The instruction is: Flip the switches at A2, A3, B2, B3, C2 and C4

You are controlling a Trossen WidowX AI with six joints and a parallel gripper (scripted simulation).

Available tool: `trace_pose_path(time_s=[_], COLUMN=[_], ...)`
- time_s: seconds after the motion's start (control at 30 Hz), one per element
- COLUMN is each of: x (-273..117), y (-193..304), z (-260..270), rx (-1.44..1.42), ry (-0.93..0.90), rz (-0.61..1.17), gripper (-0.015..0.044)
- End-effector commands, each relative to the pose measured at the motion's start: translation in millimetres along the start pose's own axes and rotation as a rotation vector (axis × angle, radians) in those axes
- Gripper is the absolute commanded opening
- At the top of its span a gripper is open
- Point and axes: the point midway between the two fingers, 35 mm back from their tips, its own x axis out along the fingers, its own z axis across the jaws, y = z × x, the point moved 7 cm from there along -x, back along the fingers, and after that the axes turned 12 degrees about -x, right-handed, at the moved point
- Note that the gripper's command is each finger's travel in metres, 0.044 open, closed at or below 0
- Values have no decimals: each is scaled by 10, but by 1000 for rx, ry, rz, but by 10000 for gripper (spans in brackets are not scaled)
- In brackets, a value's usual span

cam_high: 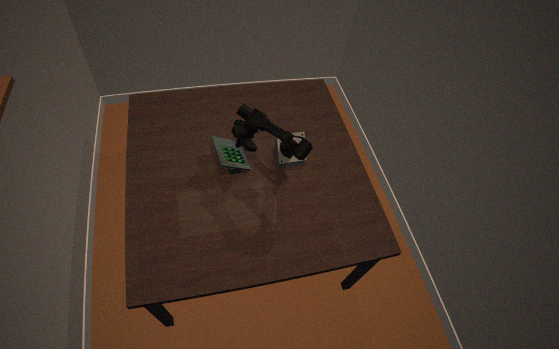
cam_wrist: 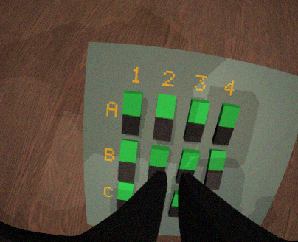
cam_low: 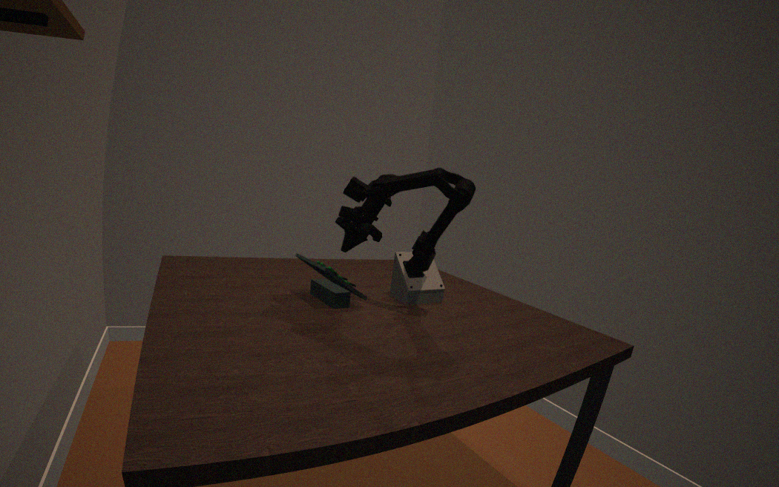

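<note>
The grey-green panel is tilted, its far side higher. Its switches have a green far half and a black near half. Switches A2, A3, B2 and B3 show in the wrist view; the near ends of B2 and B3 are partly covered by fingertips. C2 and C4 are hidden behind the fingers. I cannot tell for certain which end of each is raised. My gripper is shut, with a narrow gap and nothing between its fingers, above the panel.
A block supports the panel on the dark wooden table. The arm's pale base stands to the right of the panel in the top and exterior views. Switches A1, A4, B1 and B4 are neighbours.
</note>
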Motion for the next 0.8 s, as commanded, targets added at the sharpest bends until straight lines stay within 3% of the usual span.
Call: trace_pose_path(time_s=[0.0, 0.13, 0.77], x=[105, 383, 572], y=[-3, 14, 13], z=[15, 29, 34], rx=[10, 10, 10], ry=[-4, -1, -2], rz=[-13, -35, -37], gripper=[0, 0, 0])
